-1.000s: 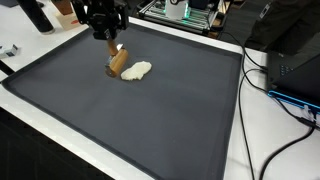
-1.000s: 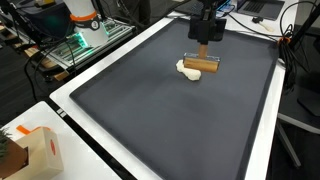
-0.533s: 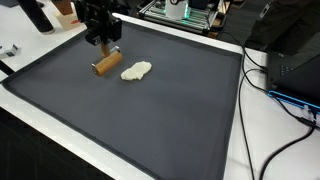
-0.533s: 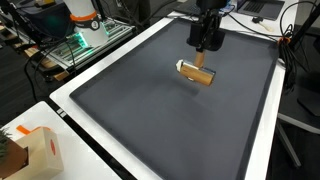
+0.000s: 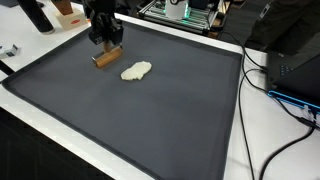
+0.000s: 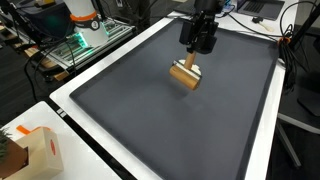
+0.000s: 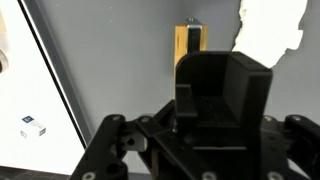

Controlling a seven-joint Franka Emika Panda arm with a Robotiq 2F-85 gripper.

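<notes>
My black gripper is shut on a short wooden roller and holds it low over the dark mat, near the mat's far corner. In an exterior view the gripper has the roller slanting below it. A flattened lump of white dough lies on the mat just beside the roller, apart from it. The dough is mostly hidden behind the roller here. The wrist view shows the roller ahead of the gripper and the dough at upper right.
The mat sits on a white table with cables along one side. Electronics racks stand behind the mat. A small cardboard box sits at a table corner. A small white tag lies off the mat's edge.
The gripper has carried the roller off the dough, toward the mat's corner, and turned it. The dough has stayed in place and now lies uncovered.
</notes>
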